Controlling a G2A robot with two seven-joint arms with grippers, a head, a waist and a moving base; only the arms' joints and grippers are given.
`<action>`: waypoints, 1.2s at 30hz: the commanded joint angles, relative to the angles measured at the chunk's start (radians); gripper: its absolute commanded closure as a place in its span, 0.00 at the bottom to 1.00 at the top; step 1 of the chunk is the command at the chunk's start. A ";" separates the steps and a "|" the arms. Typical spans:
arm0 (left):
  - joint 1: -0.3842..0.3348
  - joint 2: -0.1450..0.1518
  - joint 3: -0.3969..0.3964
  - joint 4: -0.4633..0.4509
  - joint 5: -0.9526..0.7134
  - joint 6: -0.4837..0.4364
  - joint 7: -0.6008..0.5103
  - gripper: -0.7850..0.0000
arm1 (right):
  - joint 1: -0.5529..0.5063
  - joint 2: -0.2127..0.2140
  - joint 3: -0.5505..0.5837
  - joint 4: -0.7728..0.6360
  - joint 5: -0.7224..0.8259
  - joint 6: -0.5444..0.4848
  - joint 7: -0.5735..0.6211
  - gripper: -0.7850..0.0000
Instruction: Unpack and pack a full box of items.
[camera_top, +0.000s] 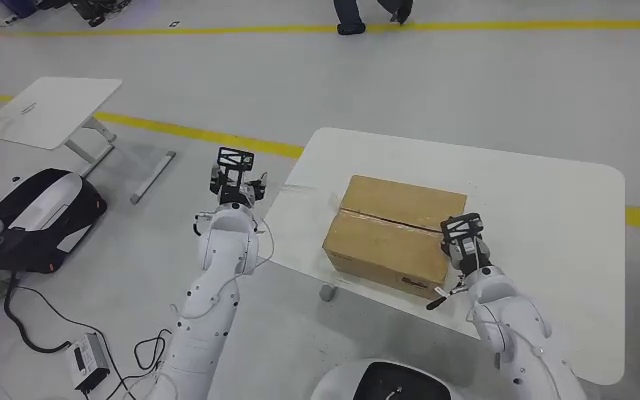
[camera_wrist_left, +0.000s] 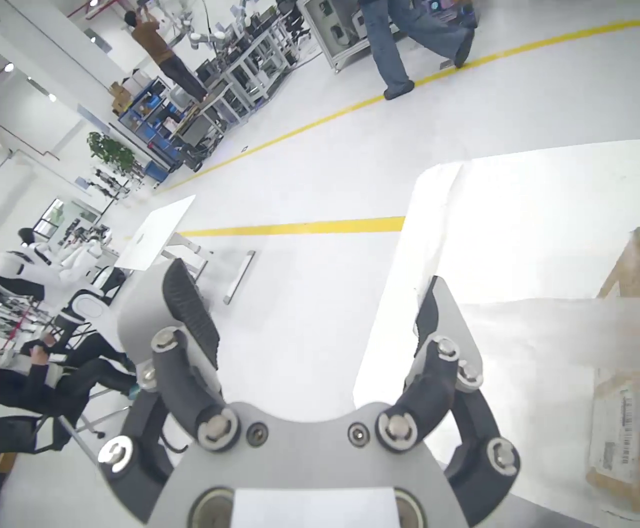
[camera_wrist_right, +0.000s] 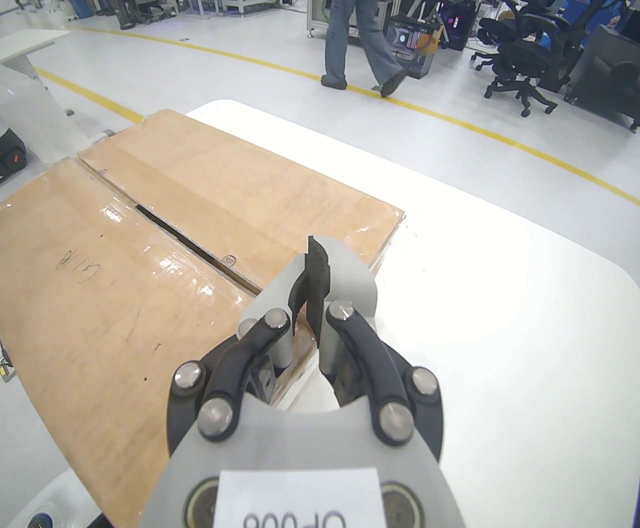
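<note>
The cardboard box (camera_top: 395, 230) has the right gripper (camera_wrist_right: 314, 250) at the middle of its right edge. The jaws are pressed together with nothing visible between them, and I can't tell whether they touch the cardboard. The left gripper (camera_wrist_left: 310, 300) has its jaws spread wide and holds nothing. It hangs just off the left edge of the white table (camera_top: 560, 200), over the floor and apart from the box. The box sits on the table's left half, flaps down, with a dark slit along the taped middle seam.
</note>
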 joint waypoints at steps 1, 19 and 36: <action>0.007 -0.002 -0.015 0.003 -0.040 0.013 0.012 0.00 | 0.003 -0.001 -0.001 0.006 -0.001 -0.003 0.002 1.00; 0.068 -0.006 -0.156 -0.072 -0.386 -0.001 0.108 0.00 | 0.017 -0.009 0.001 0.048 -0.018 -0.012 0.016 1.00; 0.128 -0.004 -0.028 -0.290 -0.241 -0.082 0.107 0.00 | -0.099 0.014 0.178 -0.227 0.064 -0.014 -0.030 1.00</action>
